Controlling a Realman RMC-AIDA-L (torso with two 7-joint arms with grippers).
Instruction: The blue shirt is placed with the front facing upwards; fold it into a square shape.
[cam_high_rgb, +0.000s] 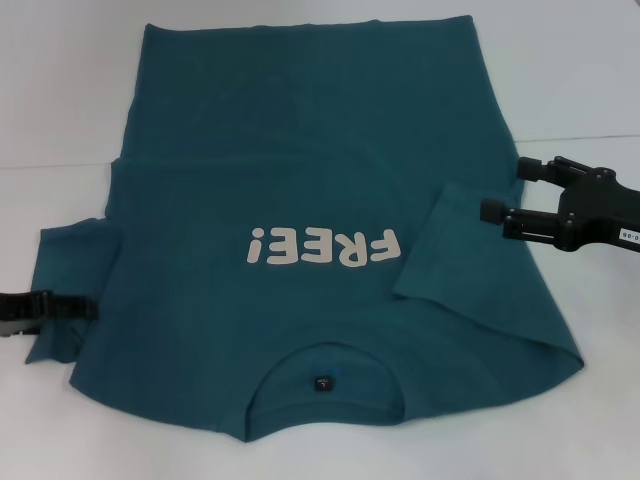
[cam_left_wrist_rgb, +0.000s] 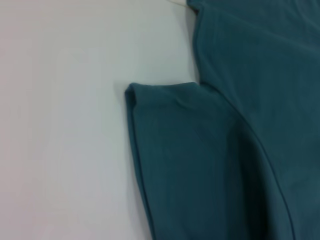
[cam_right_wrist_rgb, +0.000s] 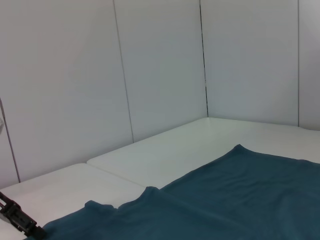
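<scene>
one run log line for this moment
blue shirt flat, front up | right sleeve folded inward | left gripper at left sleeve | right gripper open above right edge

The head view looks steeply down on the whole shirt (cam_high_rgb: 310, 230) and worktop (cam_high_rgb: 60, 100). The left wrist view hangs close over its sleeve; the right wrist view looks low across the shirt toward the wall (cam_right_wrist_rgb: 150, 65).

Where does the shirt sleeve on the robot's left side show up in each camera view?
Head view: the left sleeve of the blue shirt lies at the left edge, with the left pincer at its hem.
Left wrist view: the sleeve fills the lower centre.
Right wrist view: the sleeve is the small hump at bottom left, beside the left pincer.
Shared landmark: the white table.
</scene>
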